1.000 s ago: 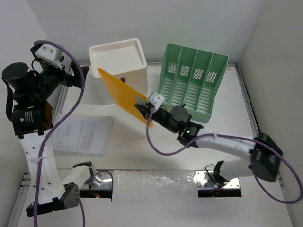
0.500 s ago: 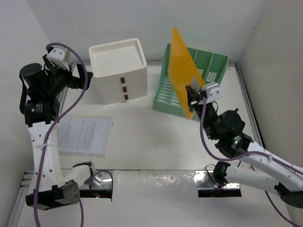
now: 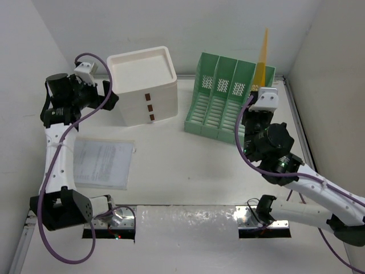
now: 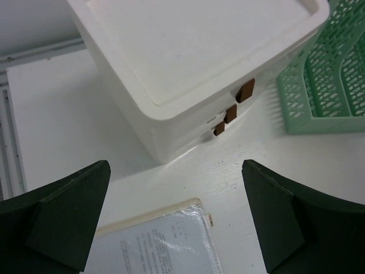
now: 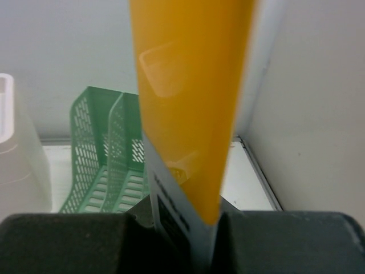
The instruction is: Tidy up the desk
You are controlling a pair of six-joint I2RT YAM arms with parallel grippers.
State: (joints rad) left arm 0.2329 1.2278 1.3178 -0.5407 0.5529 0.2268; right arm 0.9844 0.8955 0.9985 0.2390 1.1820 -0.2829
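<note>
Update: right end effector (image 3: pixel 258 91), clenched on the folder (image 3: pixel 263 57), has swung it from over the box (image 3: pixel 142 85) to the rack (image 3: pixel 219 103). It now stands upright, edge-on, about over the rightmost slot, so it looks ready to lower in. The left end effector (image 3: pixel 109 93) hovers released by the box. The tabletop (image 3: pixel 171 165), under both arms, still carries the sleeve (image 3: pixel 102 162).

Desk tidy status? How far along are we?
Done: nothing filed; the green slotted file rack shows only empty slots. In hand: the right gripper is shut on the orange flat folder, upright at the rack's right end, not visibly in a slot. To do: the clear sleeve of printed sheets lies flat on the white desk; the left gripper is open, empty.
</note>
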